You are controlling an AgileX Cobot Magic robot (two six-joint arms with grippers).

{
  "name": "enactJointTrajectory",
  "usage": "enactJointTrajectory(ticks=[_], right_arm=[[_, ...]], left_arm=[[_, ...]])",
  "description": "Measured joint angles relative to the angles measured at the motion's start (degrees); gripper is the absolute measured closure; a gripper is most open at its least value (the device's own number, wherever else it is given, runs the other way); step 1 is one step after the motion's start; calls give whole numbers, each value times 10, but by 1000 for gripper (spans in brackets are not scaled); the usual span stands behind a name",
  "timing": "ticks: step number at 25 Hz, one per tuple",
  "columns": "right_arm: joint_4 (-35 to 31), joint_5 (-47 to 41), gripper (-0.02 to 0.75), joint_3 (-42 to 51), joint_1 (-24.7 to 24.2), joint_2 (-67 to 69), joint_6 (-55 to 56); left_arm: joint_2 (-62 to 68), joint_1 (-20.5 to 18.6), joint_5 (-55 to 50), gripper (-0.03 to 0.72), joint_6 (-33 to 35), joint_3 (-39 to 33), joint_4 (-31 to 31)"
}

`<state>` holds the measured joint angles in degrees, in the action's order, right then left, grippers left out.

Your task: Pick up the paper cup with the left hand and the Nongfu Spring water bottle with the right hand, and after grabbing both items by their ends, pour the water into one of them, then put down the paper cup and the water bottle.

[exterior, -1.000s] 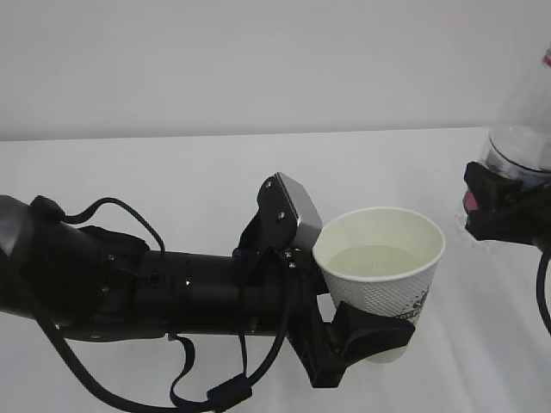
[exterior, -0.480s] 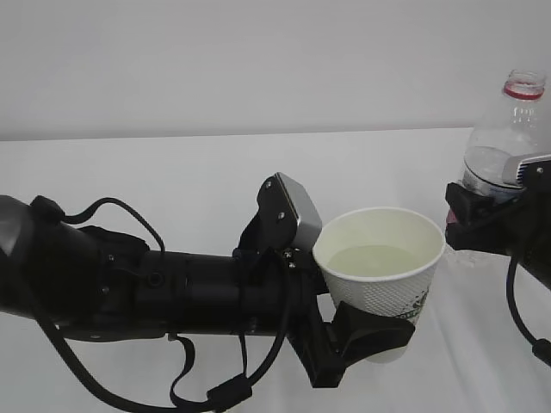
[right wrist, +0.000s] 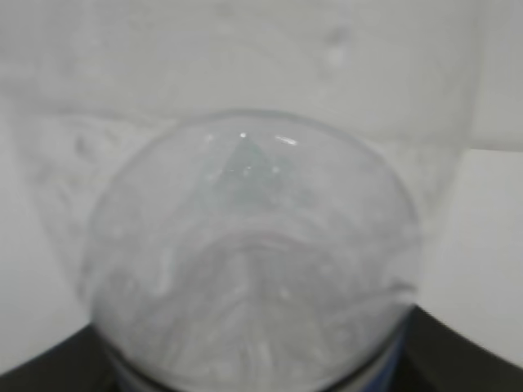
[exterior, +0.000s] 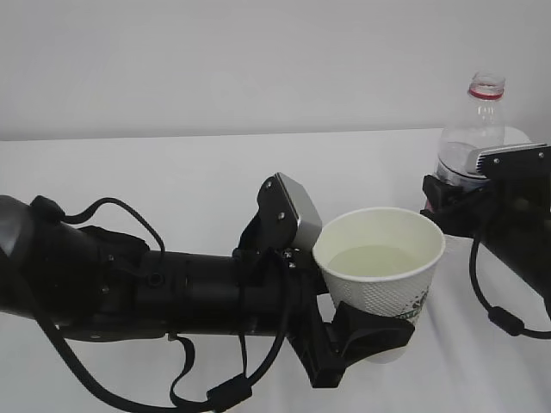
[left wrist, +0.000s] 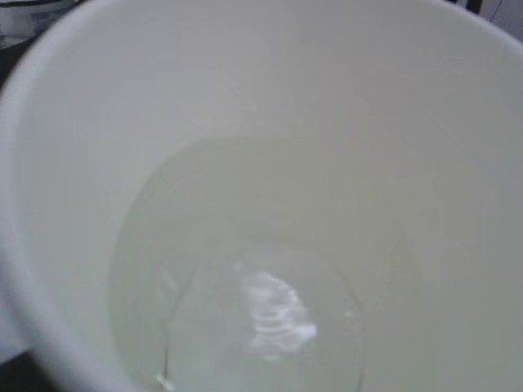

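One paper cup (exterior: pixel 380 274) sits at the lower centre of the frame. One Nongfu Spring water bottle (exterior: pixel 472 142) stands at the upper right. Two black robot arms show: the left hand (exterior: pixel 366 337) and the right hand (exterior: pixel 448 206).

You have the small white tapered paper cup (exterior: pixel 380 265) at centre; the clear ribbed plastic water bottle (exterior: pixel 472 146) stands at its 2 o'clock, apart.
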<state>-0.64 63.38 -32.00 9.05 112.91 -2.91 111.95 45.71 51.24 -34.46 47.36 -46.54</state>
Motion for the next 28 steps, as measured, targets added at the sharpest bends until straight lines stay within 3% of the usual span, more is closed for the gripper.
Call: enactJointTrajectory(ticks=[15, 20, 28], right_arm=[[0, 2, 313, -74, 0, 72, 0], [0, 2, 225, -74, 0, 72, 1], [0, 12, 156, -75, 0, 72, 1]], left_arm=[[0, 0, -6, 170, 0, 0, 0], [0, 0, -7, 170, 0, 0, 0], [0, 0, -8, 170, 0, 0, 0]])
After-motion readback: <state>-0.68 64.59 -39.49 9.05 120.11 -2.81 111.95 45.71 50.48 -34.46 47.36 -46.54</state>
